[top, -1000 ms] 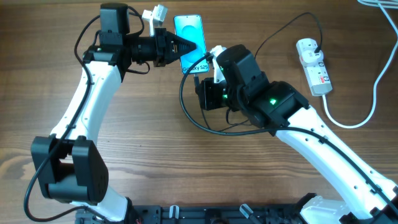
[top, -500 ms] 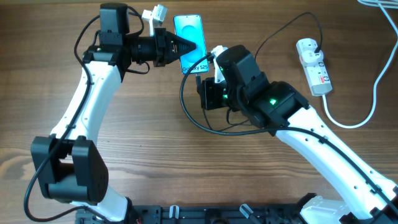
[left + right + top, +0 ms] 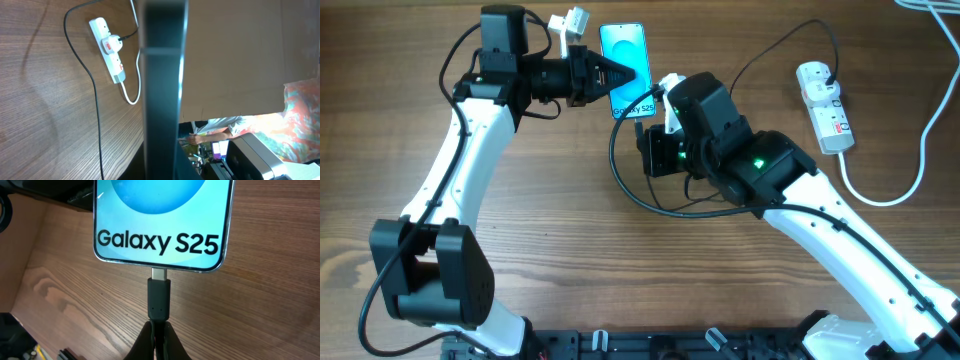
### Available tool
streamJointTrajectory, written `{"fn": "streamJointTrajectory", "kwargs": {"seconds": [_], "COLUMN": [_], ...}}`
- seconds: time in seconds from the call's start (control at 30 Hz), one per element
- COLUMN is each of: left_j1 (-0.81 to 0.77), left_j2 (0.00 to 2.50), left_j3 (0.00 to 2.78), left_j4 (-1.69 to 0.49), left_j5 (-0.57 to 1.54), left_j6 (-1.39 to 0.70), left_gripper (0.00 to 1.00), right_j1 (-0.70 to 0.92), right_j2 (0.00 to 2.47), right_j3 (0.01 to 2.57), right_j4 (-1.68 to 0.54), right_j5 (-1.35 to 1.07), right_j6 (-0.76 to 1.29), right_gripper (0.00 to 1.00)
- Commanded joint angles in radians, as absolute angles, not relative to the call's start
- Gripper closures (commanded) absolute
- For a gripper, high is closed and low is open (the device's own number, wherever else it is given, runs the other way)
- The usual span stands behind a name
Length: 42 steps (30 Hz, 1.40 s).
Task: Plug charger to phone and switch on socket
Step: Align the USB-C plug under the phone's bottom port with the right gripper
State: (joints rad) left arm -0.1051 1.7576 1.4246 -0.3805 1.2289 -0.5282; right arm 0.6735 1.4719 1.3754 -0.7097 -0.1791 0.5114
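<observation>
The phone (image 3: 623, 55) has a cyan screen and a white strip reading "Galaxy S25" (image 3: 159, 242). My left gripper (image 3: 617, 72) is shut on its side and holds it off the table; in the left wrist view it shows edge-on as a dark bar (image 3: 162, 90). My right gripper (image 3: 159, 332) is shut on the charger's black cable just behind the plug (image 3: 159, 297). The plug's metal tip sits at the phone's bottom port. The cable (image 3: 620, 178) loops over the table and runs to the socket (image 3: 825, 105), a white power strip also seen in the left wrist view (image 3: 111, 55).
A thick white lead (image 3: 910, 190) curves from the socket toward the table's right edge. A white plug (image 3: 830, 72) sits in the socket's far end. The right arm's body (image 3: 750, 165) lies over the table's middle. The table is brown wood.
</observation>
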Motion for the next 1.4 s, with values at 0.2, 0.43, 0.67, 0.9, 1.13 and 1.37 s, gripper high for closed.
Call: {"fn": "streamJointTrajectory", "kwargs": {"seconds": [0.2, 0.43, 0.67, 0.9, 1.13, 1.37], "left_j1": [-0.11, -0.11, -0.11, -0.11, -0.11, -0.11], "left_j2": [1.747, 1.747, 1.747, 1.747, 1.747, 1.747], "left_j3": [1.434, 1.434, 1.434, 1.434, 1.435, 1.435], "left_j4": [-0.374, -0.374, -0.374, -0.374, -0.374, -0.374], "left_j5": [1.259, 1.252, 1.252, 1.252, 1.252, 1.252], "left_j6": [-0.53, -0.528, -0.528, -0.528, -0.532, -0.532], "left_gripper": [0.96, 0.96, 0.96, 0.96, 0.96, 0.96], "right_j1": [0.676, 0.677, 0.677, 0.677, 0.677, 0.677], "right_j2": [1.484, 1.484, 1.484, 1.484, 1.485, 1.485], "right_j3": [1.385, 1.385, 1.385, 1.385, 1.385, 1.385], "right_j4": [-0.712, -0.712, -0.694, -0.696, -0.702, -0.708], "right_j5": [-0.197, -0.211, -0.211, -0.215, -0.215, -0.211], "right_j6": [0.498, 0.497, 0.497, 0.497, 0.5, 0.501], "right_gripper": [0.96, 0.96, 0.96, 0.96, 0.96, 0.96]}}
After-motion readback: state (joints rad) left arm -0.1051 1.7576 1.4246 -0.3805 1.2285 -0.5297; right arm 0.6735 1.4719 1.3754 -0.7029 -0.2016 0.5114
